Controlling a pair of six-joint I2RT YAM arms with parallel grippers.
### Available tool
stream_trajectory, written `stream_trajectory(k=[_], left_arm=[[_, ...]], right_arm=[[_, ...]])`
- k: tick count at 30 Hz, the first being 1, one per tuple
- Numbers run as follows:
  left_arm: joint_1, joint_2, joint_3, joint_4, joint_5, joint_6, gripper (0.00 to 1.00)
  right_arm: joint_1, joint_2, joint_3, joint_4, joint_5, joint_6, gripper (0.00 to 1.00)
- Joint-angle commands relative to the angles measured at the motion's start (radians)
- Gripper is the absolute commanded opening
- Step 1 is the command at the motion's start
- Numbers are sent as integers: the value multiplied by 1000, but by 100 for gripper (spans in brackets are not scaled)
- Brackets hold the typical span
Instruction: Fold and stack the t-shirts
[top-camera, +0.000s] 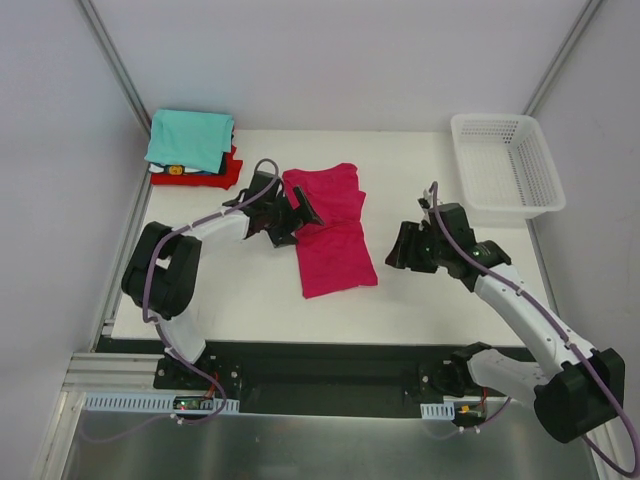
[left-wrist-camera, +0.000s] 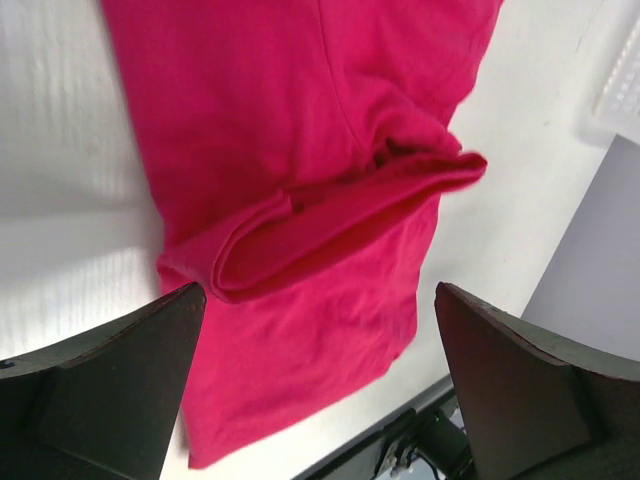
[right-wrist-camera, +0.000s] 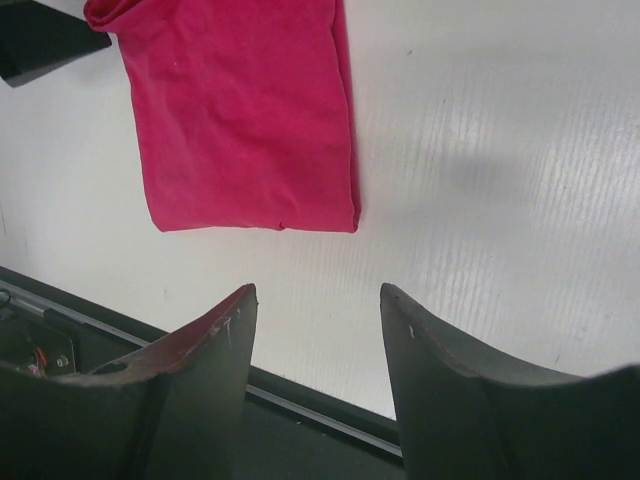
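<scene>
I hold left pincer (top-camera: 303, 215) wide apart over pink t-shirt (top-camera: 336, 255) fold, ready to pinch; right pincer (top-camera: 408, 248) apart, empty.

You have a soft magenta-pink cloth t-shirt (top-camera: 330, 232) lying near the middle of the white bench (top-camera: 420, 300). It is folded into a long narrow panel that runs from far to near on a slight slant. A puffed fold crosses its middle, with the edge lifted off the layer beneath. At the far-left corner sits your stack. A folded teal t-shirt (top-camera: 190, 138) is on top, a dark-and-white t-shirt (top-camera: 185, 171) peeks out under it, and a red t-shirt (top-camera: 230, 170) shows at the right and lowest.
</scene>
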Motion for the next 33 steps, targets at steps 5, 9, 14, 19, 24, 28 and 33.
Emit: stream_trajectory(k=[5,9,14,19,24,28,33], left_arm=[[32,109,116,45,-59,63,99],[38,151,140,56,-61,55,98],[40,143,131,61,-78,48,98],[40,-15,43,27,-87,69,98],[40,-201,-111,-33,-67,41,96],[23,-311,-238,-48,-29,-11,93],[-54,-404,-332,-39,-45,-89,88]], right_arm=[[2,-56,35,-55,-21,-12,56],[2,-48,32,-51,-27,-12,56],[2,-39,9,-37,-26,-15,56],[2,4,-9,17,-42,-1,56],[3,78,-47,113,-67,26,56],[4,131,-84,172,-79,35,56],[4,194,-136,264,-95,54,56]])
